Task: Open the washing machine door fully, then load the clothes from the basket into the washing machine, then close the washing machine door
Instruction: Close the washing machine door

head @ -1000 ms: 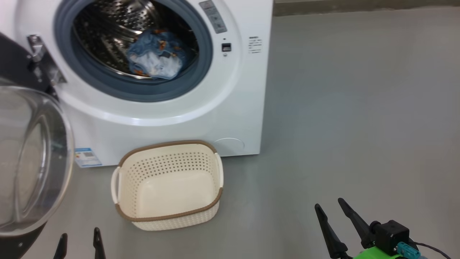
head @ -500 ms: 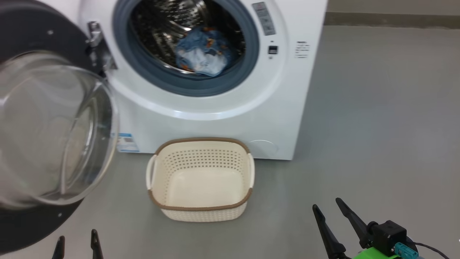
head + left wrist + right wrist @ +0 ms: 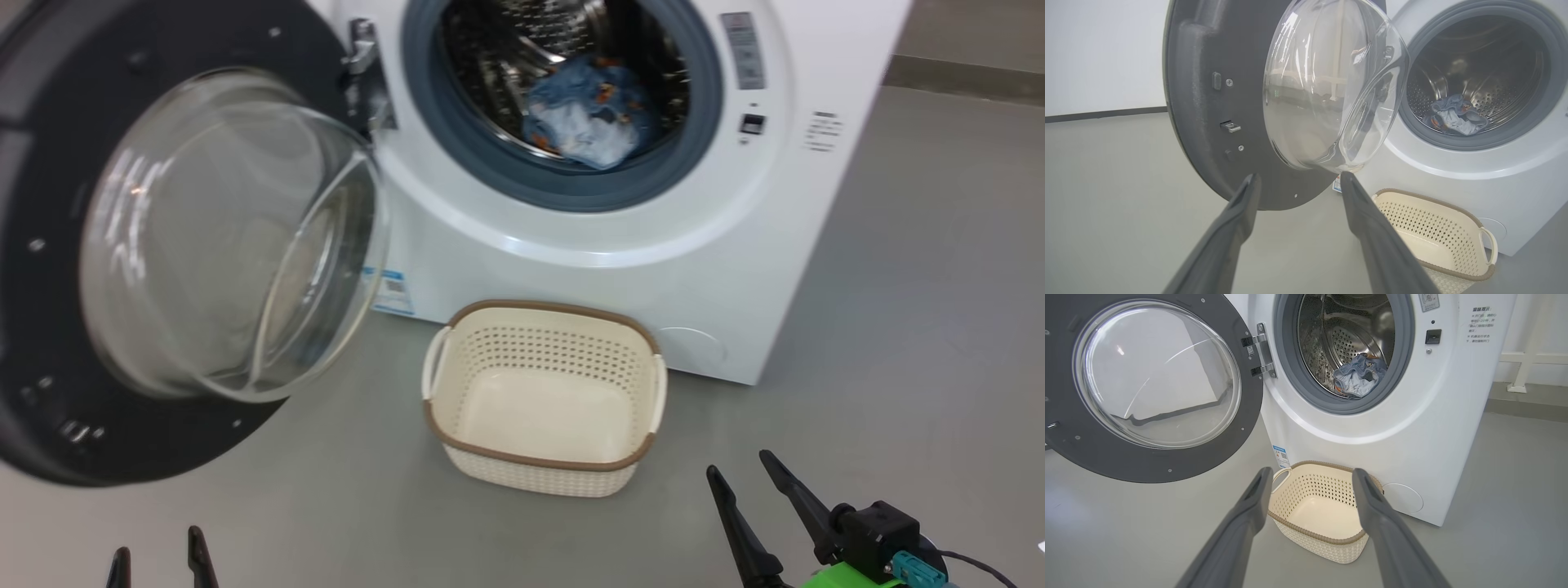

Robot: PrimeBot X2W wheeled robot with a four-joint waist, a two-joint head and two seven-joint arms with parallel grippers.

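The white washing machine [image 3: 620,269] stands with its door [image 3: 49,343] swung wide to the left, glass bowl facing me. Blue printed clothes [image 3: 588,114] lie in the steel drum, also seen as clothes [image 3: 1357,375] and clothes [image 3: 1455,118]. The cream basket [image 3: 543,469] sits empty on the floor before the washer. My left gripper [image 3: 157,551] is open at the lower left, well short of the door [image 3: 1196,102]. My right gripper [image 3: 743,474] is open at the lower right, right of the basket [image 3: 1316,539], nothing between its fingers.
Grey floor [image 3: 922,343] stretches to the right of the washer. The open door [image 3: 1155,465] juts out over the floor on the left. A white wall [image 3: 1102,53] with a dark skirting lies behind the door.
The whole head view has shifted right across the frames: the camera turned left, bringing more of the open door into view. Both grippers have moved left and stay open.
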